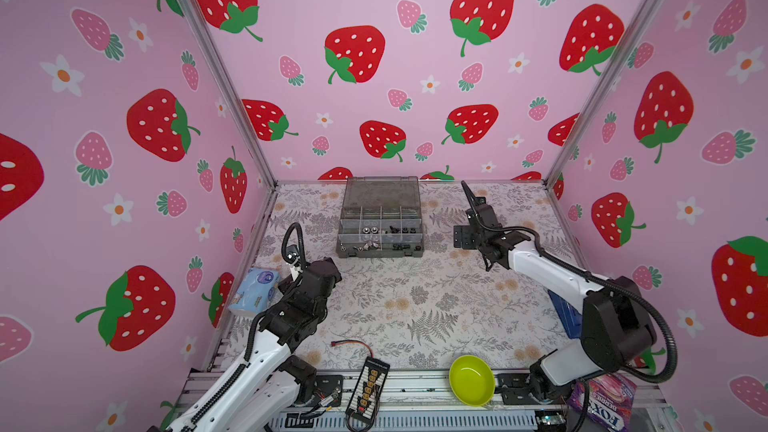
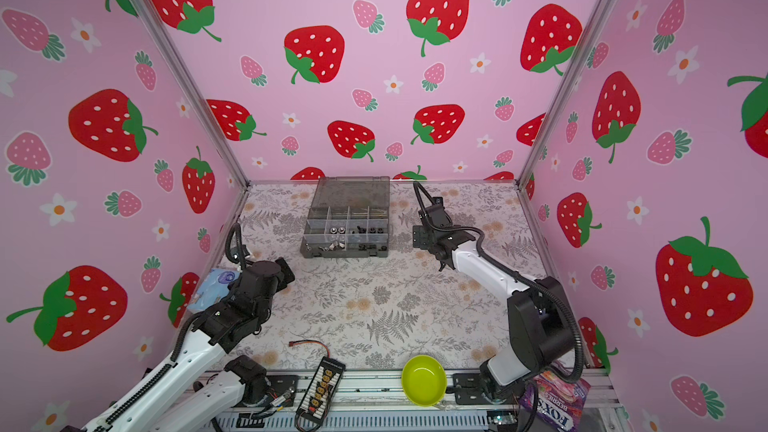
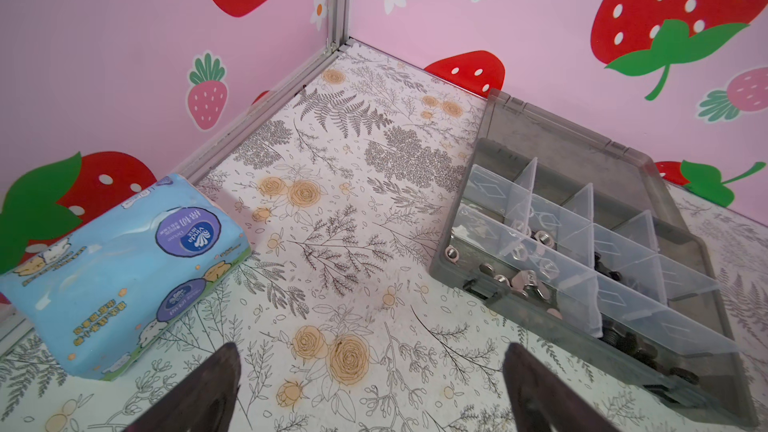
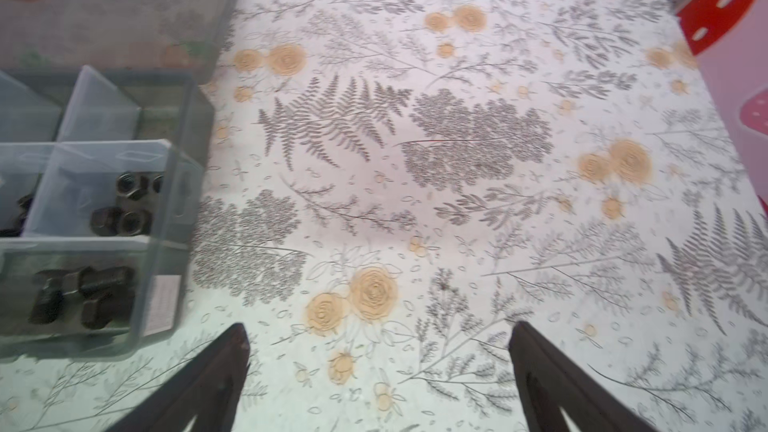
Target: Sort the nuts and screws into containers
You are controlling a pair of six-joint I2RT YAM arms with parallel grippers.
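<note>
The smoky-grey organizer box point(image 1: 380, 253) point(image 2: 345, 253) stands at the back of the mat with its lid up, and its containers are open. Black screws point(image 4: 83, 297) lie in a front corner compartment. Black hex nuts point(image 4: 129, 209) fill the compartment behind it. Silver nuts point(image 3: 528, 238) and winged silver nuts point(image 3: 523, 282) sit in compartments at the other end of the box. My left gripper point(image 3: 372, 347) point(image 1: 328, 274) is open over bare mat, left of and nearer than the box point(image 3: 451, 272). My right gripper point(image 4: 380, 327) point(image 1: 461, 236) is open over bare mat, just right of the box point(image 4: 183, 209).
A blue tissue pack point(image 1: 255, 292) point(image 3: 120, 272) leans by the left wall. Along the front edge are a red-and-black wire point(image 1: 353, 344), a black connector board point(image 1: 368, 388), a lime-green bowl point(image 1: 471, 380) and a purple candy bag point(image 1: 602, 405). A blue object point(image 1: 565, 313) lies behind my right arm.
</note>
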